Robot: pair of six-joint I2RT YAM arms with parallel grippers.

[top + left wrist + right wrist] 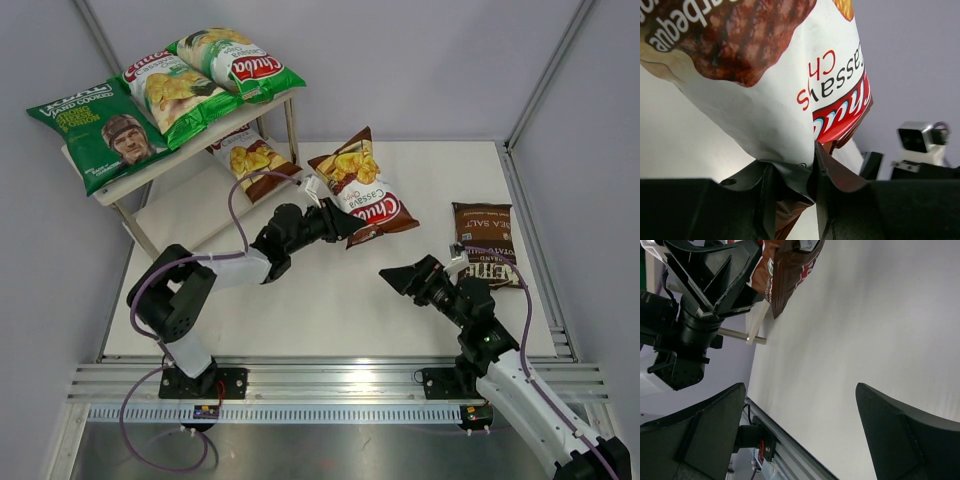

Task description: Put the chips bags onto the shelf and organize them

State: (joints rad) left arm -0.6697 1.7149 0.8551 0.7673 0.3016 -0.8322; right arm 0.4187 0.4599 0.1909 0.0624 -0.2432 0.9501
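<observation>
Chips bags on shelf (pixel 185 210): three glossy, puffy bags (pixel 175 90) are overhanging the pale top board; one brown bag (pixel 255 160) is lying beneath.
Left gripper (pixel 335 215): jaws are pinching the brown Chuba bag (pixel 360 185) narrowly by a bunched fold of its side, and it should be going in flat beside the lower one.
Right gripper (pixel 405 275): jaws are gaping wide, holding nothing.
Kettle bag (pixel 485 245): is lying flat on the table (pixel 330 310), far right.

I'm working in a lab test cell: plain grey panels (pixel 400 60) wall in the white table (pixel 330 310), with an aluminium rail (pixel 340 385) along its near edge.
</observation>
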